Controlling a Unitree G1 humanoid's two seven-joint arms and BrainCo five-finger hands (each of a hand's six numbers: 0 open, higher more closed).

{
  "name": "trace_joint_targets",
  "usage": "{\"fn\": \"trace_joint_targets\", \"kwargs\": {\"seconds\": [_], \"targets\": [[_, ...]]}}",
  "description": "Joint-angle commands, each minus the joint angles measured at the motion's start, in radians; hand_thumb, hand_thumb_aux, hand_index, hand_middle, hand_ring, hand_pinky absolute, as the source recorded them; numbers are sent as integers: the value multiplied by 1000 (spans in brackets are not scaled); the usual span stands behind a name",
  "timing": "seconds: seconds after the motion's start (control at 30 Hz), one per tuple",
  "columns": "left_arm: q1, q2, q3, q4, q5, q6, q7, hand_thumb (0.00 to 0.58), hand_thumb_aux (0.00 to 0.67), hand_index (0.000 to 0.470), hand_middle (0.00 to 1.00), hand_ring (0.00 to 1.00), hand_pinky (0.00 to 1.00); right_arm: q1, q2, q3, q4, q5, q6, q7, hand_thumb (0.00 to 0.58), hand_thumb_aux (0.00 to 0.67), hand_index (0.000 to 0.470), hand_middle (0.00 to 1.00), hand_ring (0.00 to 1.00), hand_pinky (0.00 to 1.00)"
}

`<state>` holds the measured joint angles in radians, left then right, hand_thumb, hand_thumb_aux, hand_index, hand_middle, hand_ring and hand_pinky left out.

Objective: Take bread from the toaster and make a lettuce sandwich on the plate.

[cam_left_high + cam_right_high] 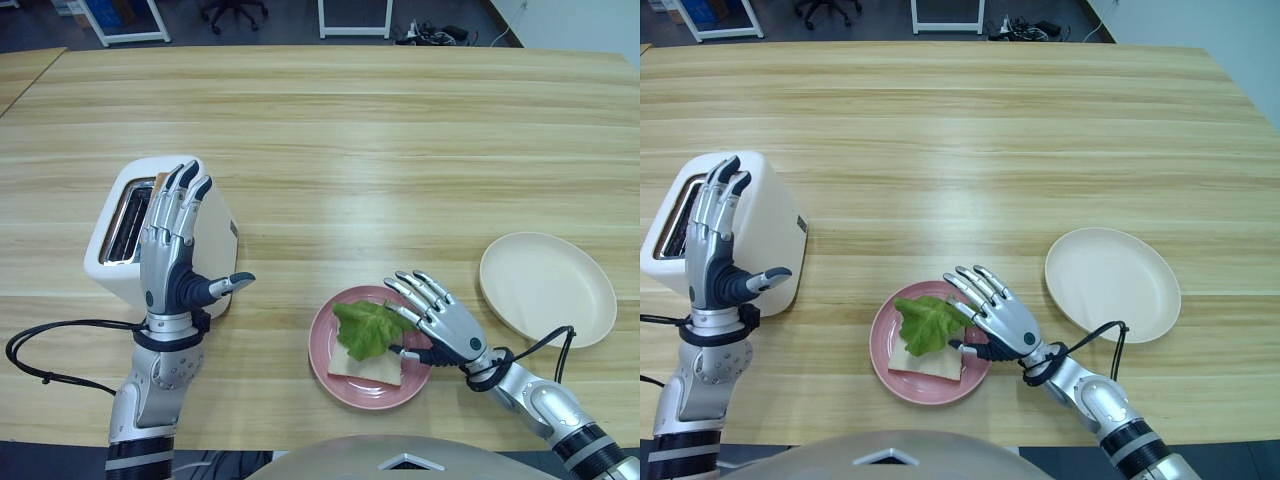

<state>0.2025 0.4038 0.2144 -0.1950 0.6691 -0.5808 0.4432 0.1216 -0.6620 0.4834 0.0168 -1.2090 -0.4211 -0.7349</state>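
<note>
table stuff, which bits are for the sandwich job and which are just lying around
For the job:
toaster
pink plate
bread slice on it
lettuce leaf on the slice
left hand over the toaster
right hand beside the leaf

Lying about:
cream plate, to the right, nothing on it
office chair beyond the table

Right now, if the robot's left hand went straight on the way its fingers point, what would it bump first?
Probably the toaster: the left hand lies over its top, fingers aimed along the slots. If the hand sits higher than it looks, it would pass on over bare table.
</note>
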Motion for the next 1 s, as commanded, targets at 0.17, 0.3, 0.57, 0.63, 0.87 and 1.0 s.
{"fn": "trace_joint_targets", "kwargs": {"seconds": [0.17, 0.3, 0.57, 0.63, 0.87, 1.0], "targets": [[-42, 100, 185, 11, 52, 204, -30, 0, 0, 0, 0, 0, 0, -11, -33, -15, -63, -19, 9, 49, 0, 0, 0, 0, 0, 0], [-22, 172, 252, 46, 60, 280, -64, 0, 0, 0, 0, 0, 0, -6, -40, -24, -71, -5, -3, 49, 0, 0, 0, 0, 0, 0], [30, 307, 208, 185, 88, 316, -169, 0, 0, 0, 0, 0, 0, -11, -38, -59, -93, 39, -15, 81, 0, 0, 0, 0, 0, 0], [46, 327, 186, 201, 70, 312, -212, 0, 0, 0, 0, 0, 0, -12, -37, -80, -111, 51, -14, 74, 0, 0, 0, 0, 0, 0], [60, 370, 114, 206, 27, 282, -314, 148, 92, 65, 0, 0, 0, -12, -35, -106, -111, 50, -19, 71, 0, 0, 0, 0, 0, 0], [48, 390, 91, 209, 20, 279, -331, 514, 444, 311, 0, 0, 0, -2, -27, -106, -116, 43, -15, 70, 0, 0, 0, 0, 0, 0]]}}
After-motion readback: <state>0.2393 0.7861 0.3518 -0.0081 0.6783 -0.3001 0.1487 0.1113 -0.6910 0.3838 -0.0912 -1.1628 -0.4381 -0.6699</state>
